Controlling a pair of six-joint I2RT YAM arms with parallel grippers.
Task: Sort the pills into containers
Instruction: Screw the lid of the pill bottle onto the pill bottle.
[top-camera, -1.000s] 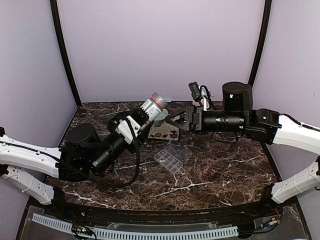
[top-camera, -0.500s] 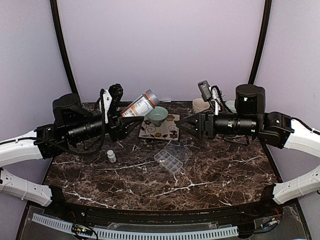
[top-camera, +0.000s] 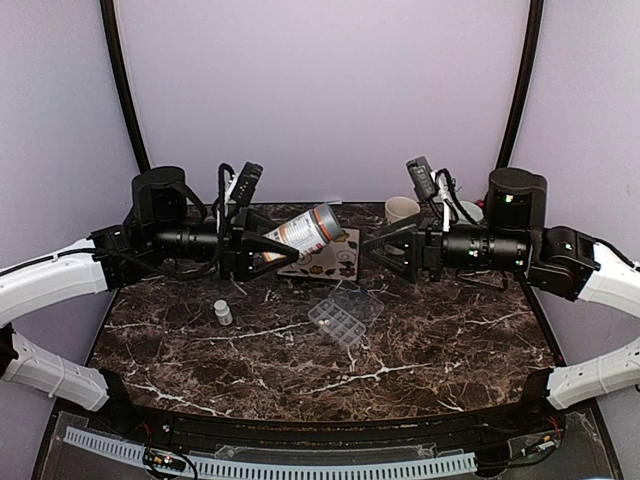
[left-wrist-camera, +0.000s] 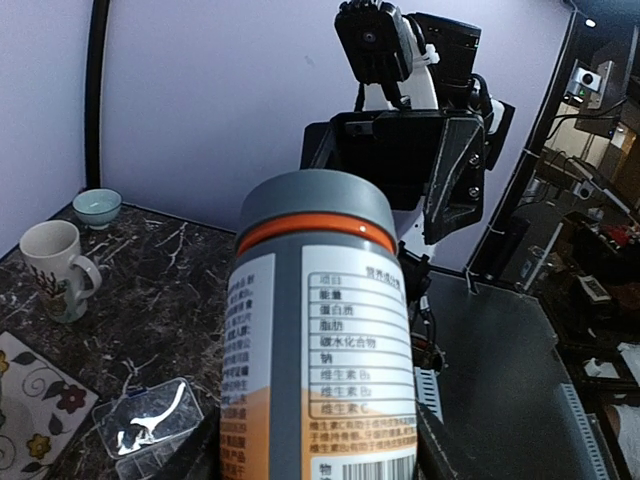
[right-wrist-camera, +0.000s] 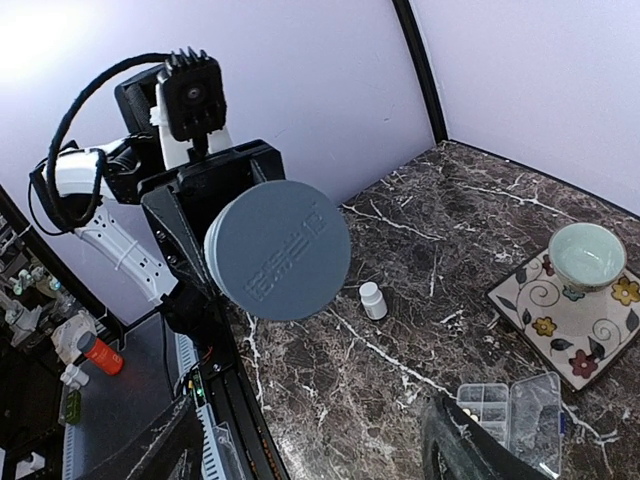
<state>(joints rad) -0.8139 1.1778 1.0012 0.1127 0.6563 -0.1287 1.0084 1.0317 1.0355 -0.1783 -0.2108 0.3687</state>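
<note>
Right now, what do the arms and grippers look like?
Left arm and right arm match: white lower links, black cylindrical joints and forearms. Left gripper and right gripper are black with tapered triangular jaws, a boxy wrist camera on top, and looping black cables.

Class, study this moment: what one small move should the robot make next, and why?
Probably the right gripper should ease forward and close on the round grey cap of the orange labelled bottle, ready to unscrew it. The left gripper holds that bottle on its side, capped, and the cap faces the right gripper's open jaws across a gap.
</note>
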